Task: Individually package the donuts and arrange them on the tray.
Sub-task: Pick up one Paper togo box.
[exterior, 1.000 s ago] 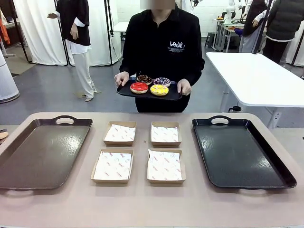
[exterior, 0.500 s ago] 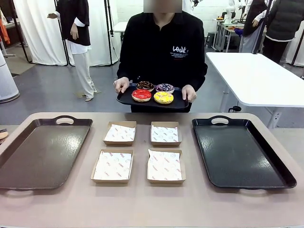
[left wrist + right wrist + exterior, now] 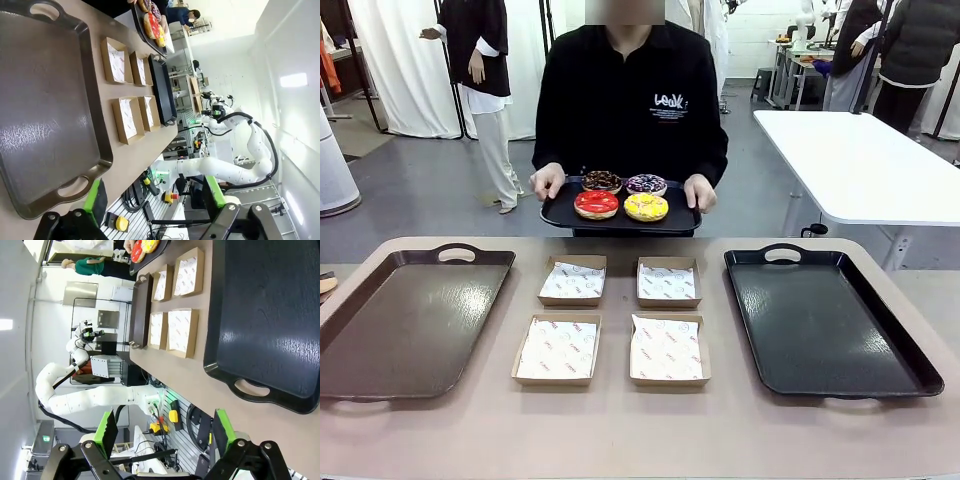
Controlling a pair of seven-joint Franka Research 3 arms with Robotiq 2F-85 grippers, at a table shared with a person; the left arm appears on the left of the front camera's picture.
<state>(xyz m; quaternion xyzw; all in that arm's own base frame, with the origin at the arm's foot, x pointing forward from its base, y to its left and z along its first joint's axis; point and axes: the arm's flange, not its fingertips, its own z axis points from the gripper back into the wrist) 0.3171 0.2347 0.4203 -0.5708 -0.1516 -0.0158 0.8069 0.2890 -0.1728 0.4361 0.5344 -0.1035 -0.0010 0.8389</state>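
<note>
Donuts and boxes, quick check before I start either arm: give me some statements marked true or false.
1. All four donuts sit on the small black tray in the person's hands. True.
2. One cardboard box already holds a donut. False: the four boxes hold only paper.
3. The small tray rests on the table. False: it is held up beyond the table's far edge.
4. The left gripper and right gripper are open, holding nothing. True.

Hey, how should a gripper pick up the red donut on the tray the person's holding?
Likely from straight above: the red donut lies flat. Put one finger in its hole and one outside its near edge, which is free; the yellow donut crowds its right side and the chocolate donut its far side.
</note>
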